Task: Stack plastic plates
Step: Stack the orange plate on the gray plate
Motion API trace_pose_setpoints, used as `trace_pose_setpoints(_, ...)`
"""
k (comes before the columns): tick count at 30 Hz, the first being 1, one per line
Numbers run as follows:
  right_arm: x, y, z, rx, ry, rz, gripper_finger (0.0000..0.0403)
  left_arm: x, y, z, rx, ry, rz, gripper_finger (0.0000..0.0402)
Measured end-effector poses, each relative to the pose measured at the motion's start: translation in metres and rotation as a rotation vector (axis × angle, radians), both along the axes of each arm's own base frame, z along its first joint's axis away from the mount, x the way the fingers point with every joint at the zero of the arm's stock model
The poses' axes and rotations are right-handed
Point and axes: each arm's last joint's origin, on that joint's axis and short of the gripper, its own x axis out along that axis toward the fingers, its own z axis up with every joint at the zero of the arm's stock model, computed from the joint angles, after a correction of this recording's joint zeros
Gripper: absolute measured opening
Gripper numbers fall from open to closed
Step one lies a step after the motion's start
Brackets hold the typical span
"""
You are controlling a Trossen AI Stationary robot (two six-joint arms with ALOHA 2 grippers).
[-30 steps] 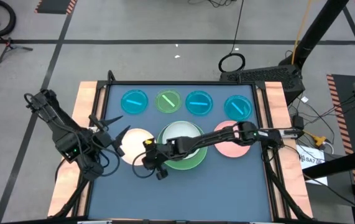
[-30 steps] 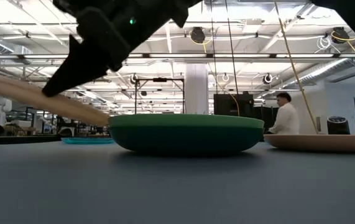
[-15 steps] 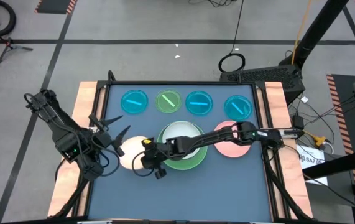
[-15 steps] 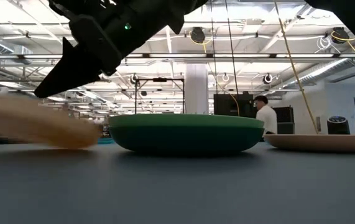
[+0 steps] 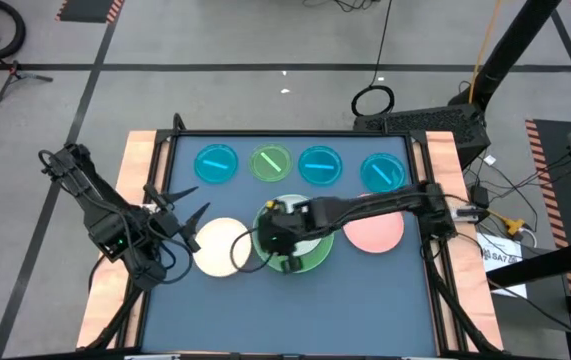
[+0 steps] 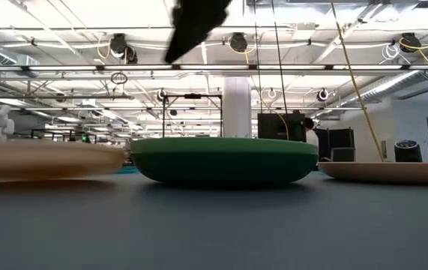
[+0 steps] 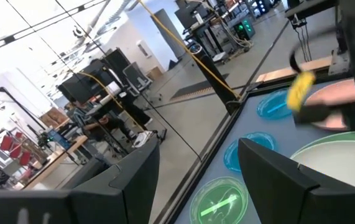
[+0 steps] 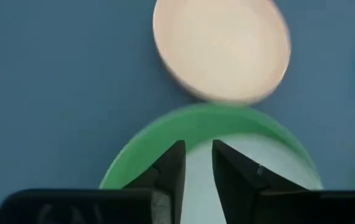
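Cream plate flat (round, plain) beside green stack

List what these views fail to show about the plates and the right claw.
- Round green plastic plate, high view: the right claw covers its middle, hiding what is stacked inside.
- Round cream plastic plate, low view: blurred, cut by the edge.
- Right claw, low view: all but a fingertip cut off at the top.

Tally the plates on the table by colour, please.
Small translucent cyan round plastic plates: 3
Small translucent lime plate: 1
Large cream plate: 1
Large pink plate: 1
Large green plate: 1
Pale plate nested inside it: 1
Total: 8
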Motion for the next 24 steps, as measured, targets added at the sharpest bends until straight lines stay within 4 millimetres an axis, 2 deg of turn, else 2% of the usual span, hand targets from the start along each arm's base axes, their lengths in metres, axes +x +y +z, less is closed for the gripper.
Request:
trace_pose_setpoints(3, -0.028, -0.005, 0.009, 0.025, 0.027, -0.051, 0.0066, 0.0, 0.0, 0.0, -0.01, 0.007, -0.006, 0.0223)
trace_pose_setpoints(6, -0.061, -0.009, 0.005, 0.042, 0.013, -0.137, 0.006, 0.0, 0.0, 0.0, -0.014, 0.011, -0.009, 0.0223)
trace_pose_setpoints(12, -0.131, -0.012, -0.027, 0.172, -0.027, -0.331, 0.0059, 0.0, 0.0, -0.001, -0.016, 0.012, -0.009, 0.0223)
trace_pose_setpoints(17, -0.186, -0.01, -0.058, 0.279, 0.05, -0.501, 0.0059, 0.0, 0.0, -0.001, -0.016, 0.012, -0.01, 0.0223)
trace_pose_setpoints(20, -0.21, -0.005, -0.074, 0.319, 0.103, -0.566, 0.0067, 0.0, 0.0, -0.001, -0.016, 0.012, -0.01, 0.0223)
trace_pose_setpoints(24, -0.225, 0.004, -0.086, 0.343, 0.16, -0.584, 0.0099, 0.001, 0.001, -0.001, -0.012, 0.015, -0.004, 0.0223)
